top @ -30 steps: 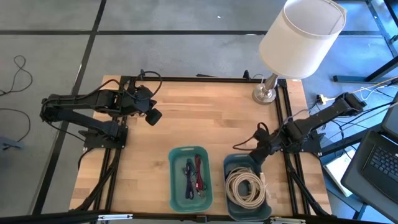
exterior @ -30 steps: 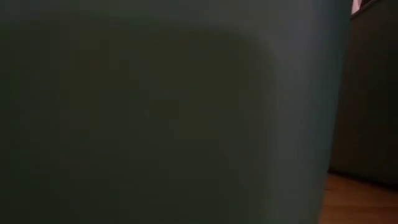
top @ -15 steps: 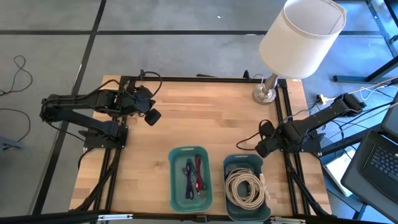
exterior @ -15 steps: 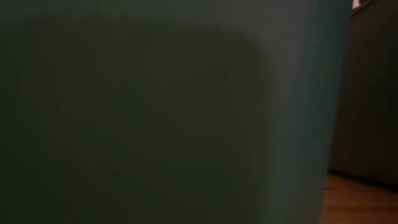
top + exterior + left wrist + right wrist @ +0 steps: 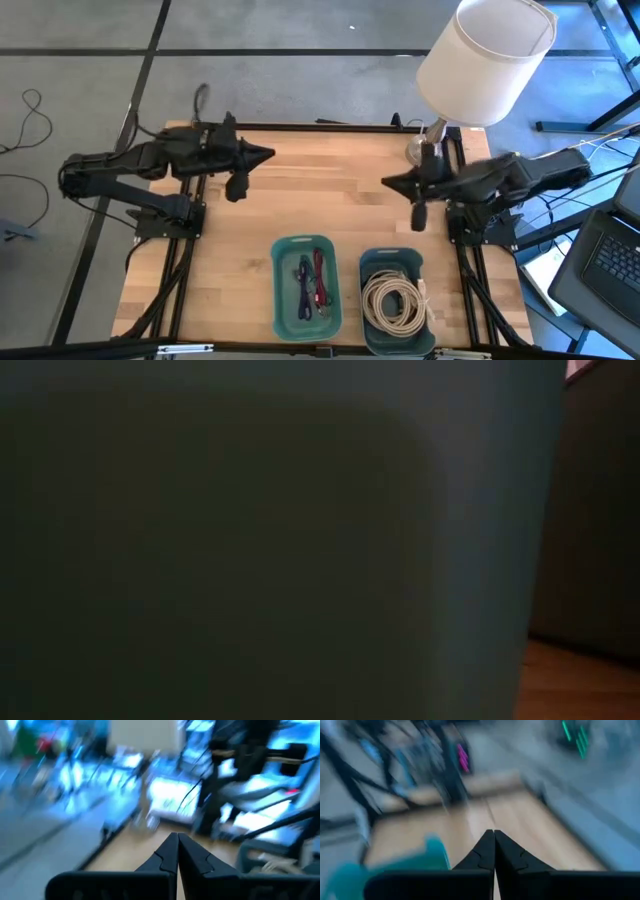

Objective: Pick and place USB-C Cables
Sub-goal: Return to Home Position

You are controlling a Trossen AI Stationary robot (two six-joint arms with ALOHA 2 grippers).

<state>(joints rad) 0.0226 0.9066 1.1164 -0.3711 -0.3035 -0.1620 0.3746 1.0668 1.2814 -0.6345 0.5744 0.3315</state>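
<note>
1. cables all lie in two teal trays at the edge of the table (image 5: 330, 200) farthest from the lamp (image 5: 487, 55). the short coloured leads (image 5: 311, 282) lie lengthwise in the first tray (image 5: 279, 300). the cream-white coils (image 5: 396, 300) are stacked in the second tray (image 5: 370, 265), just beside it. we judge the sorting finished, since we see no cable outside the trays.
2. left gripper (image 5: 266, 154) hangs over bare wood on its own side, well apart from both trays. its fingers (image 5: 167, 855) are pressed together on nothing.
3. right gripper (image 5: 392, 182) hangs near the lamp's base, pointing toward the table's middle. its fingers (image 5: 485, 852) are likewise pressed tight and empty. we see both arms moving, clear of the trays so the sorted cables lie undisturbed.
4. low view is almost wholly blocked by a dark teal wall (image 5: 250, 540), with only a sliver of wood at one corner. we cannot tell how many coils are in the stack. the lamp's shade hides part of the table's far corner.
</note>
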